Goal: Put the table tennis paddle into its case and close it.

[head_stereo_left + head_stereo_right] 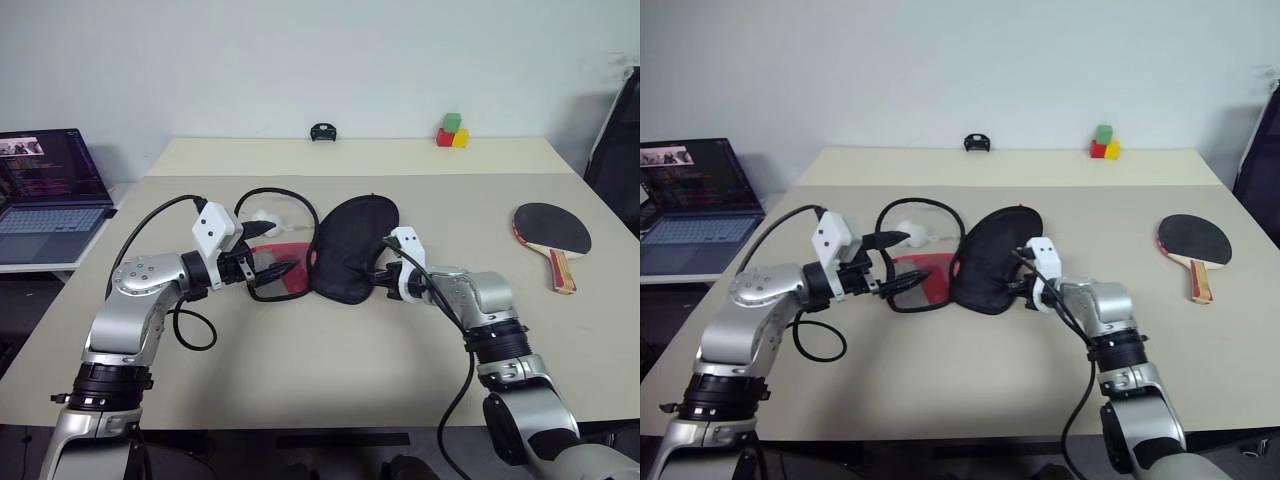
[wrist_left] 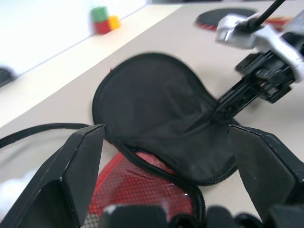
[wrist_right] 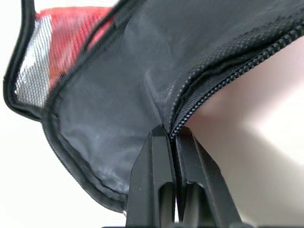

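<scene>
Right gripper (image 3: 172, 142) pinched shut on zipper edge of soft black-and-red fabric case (image 1: 345, 250), mid counter (image 1: 330, 370). Left gripper (image 1: 272, 258) held wide apart beside red mesh part. Case judged light, floppy; best held by stiff zipper edge. Black-faced wooden-handled paddle (image 1: 552, 232) lies well apart, far right; judged stiff, light; handle best gripped.

On the beige tabletop (image 1: 330, 370) the case (image 1: 345, 250) lies open, its black half pinched at the near edge by the right claw (image 1: 381, 277), the left claw (image 1: 275, 268) spread over its red half, and the table tennis paddle (image 1: 551, 231) well apart at the right.
</scene>
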Motion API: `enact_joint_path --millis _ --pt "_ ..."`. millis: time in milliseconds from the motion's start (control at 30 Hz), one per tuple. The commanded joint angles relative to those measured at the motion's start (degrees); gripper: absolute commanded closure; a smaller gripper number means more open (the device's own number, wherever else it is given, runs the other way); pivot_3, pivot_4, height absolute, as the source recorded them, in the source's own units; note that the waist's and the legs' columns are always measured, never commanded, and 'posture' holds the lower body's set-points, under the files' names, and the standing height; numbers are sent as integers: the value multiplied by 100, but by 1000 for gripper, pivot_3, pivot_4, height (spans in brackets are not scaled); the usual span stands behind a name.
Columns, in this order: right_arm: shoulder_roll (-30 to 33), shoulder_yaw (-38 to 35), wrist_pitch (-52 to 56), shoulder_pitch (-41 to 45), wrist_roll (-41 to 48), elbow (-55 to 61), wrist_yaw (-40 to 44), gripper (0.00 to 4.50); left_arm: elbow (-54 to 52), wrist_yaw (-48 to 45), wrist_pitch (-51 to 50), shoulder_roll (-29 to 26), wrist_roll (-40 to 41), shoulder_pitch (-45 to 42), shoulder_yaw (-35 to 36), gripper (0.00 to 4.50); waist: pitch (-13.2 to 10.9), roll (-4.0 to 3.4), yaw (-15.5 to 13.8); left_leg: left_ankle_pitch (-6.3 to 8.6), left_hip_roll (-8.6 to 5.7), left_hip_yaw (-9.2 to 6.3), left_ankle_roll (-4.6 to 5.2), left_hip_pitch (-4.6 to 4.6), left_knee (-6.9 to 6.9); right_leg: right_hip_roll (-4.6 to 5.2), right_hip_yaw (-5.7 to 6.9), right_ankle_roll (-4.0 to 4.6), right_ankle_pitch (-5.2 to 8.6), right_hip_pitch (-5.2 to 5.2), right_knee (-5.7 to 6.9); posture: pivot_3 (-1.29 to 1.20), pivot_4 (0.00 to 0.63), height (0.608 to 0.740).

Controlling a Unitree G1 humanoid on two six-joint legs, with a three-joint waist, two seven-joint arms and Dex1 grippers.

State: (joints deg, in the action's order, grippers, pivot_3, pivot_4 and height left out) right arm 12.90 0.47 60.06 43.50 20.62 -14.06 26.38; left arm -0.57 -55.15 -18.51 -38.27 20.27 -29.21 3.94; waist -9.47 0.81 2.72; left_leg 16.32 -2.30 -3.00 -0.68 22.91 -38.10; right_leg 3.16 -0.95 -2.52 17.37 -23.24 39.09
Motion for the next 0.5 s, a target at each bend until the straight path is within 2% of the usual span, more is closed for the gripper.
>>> enact_joint_path --millis 33,500 --pt "202 -146 325 -74 208 532 111 4476 -137 -101 18 3 87 -164 -36 0 0 0 17 0 0 0 0 0 0 0 0 0 0 0 0 0 150 740" --pt "1183 -579 1003 -438 509 1242 224 4476 113 -295 88 291 25 -509 -355 0 0 0 -23 -1 -1 2 2 2 -6 0 0 0 0 3 1 0 150 740"
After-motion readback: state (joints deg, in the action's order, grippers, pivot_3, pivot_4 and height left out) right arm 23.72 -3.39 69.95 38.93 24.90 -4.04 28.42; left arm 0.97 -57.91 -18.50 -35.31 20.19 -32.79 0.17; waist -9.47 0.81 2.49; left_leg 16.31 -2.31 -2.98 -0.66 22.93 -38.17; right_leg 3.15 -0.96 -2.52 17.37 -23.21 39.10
